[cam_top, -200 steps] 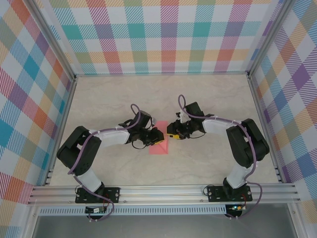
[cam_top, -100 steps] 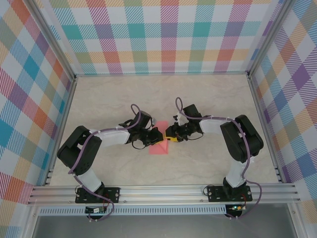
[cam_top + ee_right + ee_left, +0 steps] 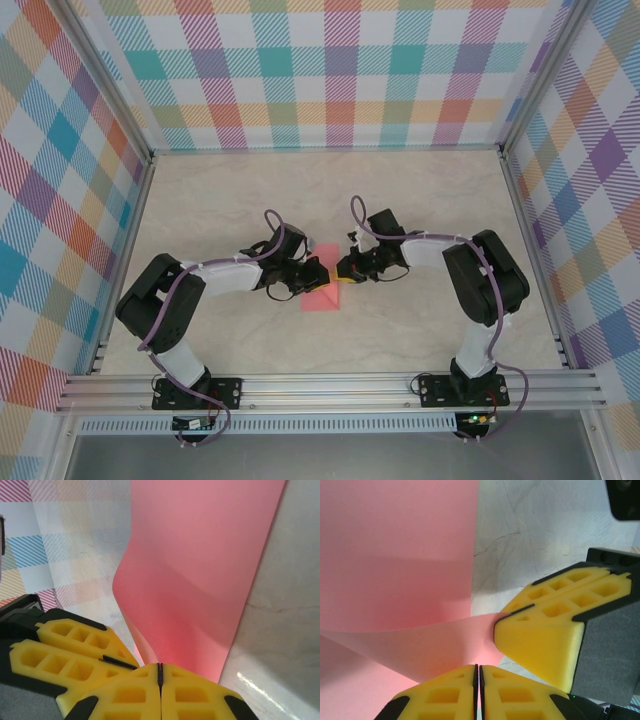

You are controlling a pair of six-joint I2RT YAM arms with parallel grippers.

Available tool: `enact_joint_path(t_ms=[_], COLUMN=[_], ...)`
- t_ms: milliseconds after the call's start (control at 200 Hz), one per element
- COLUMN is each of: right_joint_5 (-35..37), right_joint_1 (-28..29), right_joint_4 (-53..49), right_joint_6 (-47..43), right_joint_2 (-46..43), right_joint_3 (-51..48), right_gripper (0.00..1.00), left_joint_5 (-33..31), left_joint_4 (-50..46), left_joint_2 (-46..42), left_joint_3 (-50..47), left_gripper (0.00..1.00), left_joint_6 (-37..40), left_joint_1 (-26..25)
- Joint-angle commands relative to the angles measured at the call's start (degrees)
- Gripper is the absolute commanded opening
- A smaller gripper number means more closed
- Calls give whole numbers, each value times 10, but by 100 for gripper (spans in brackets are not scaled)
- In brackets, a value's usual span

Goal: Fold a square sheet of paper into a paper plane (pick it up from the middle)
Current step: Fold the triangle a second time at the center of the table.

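Observation:
The salmon-pink sheet of paper [image 3: 322,297] lies on the table between the two arms, with its middle raised and curved. My left gripper [image 3: 478,667] is nearly shut on the raised edge of the sheet [image 3: 400,555]. Right beside it, my right gripper [image 3: 160,666] is shut on the same edge of the sheet [image 3: 200,565]. In the top view the left gripper [image 3: 314,273] and the right gripper [image 3: 343,272] meet over the sheet's middle. The right gripper's yellow fingers [image 3: 545,630] show in the left wrist view. The paper plane is not folded yet.
The marble-patterned table [image 3: 420,200] is ringed by plaid walls [image 3: 320,70] and aluminium posts [image 3: 520,200]. A metal rail [image 3: 320,385] runs along the near edge at the arm bases.
My right gripper has moved left to the paper's raised edge and shut on it. The left gripper has closed a little on the paper in the same place.

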Motion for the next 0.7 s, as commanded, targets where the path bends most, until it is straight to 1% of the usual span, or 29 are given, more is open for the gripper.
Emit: enact_joint_path(t_ms=[0,195,695], right_joint_5=[10,8,21], right_joint_1=[2,2,3], right_joint_4=[-16,-33,-54], right_joint_6=[-43,-59,-54], right_joint_2=[14,31,42], right_joint_3=[20,36,38], right_gripper=[5,5,6], left_joint_5=[-3,2,9], left_joint_4=[-1,14,13], left_joint_2=[-14,-6,25], left_joint_3=[4,4,19], left_gripper=[12,11,11], left_joint_6=[17,17,21], left_joint_1=[4,4,4])
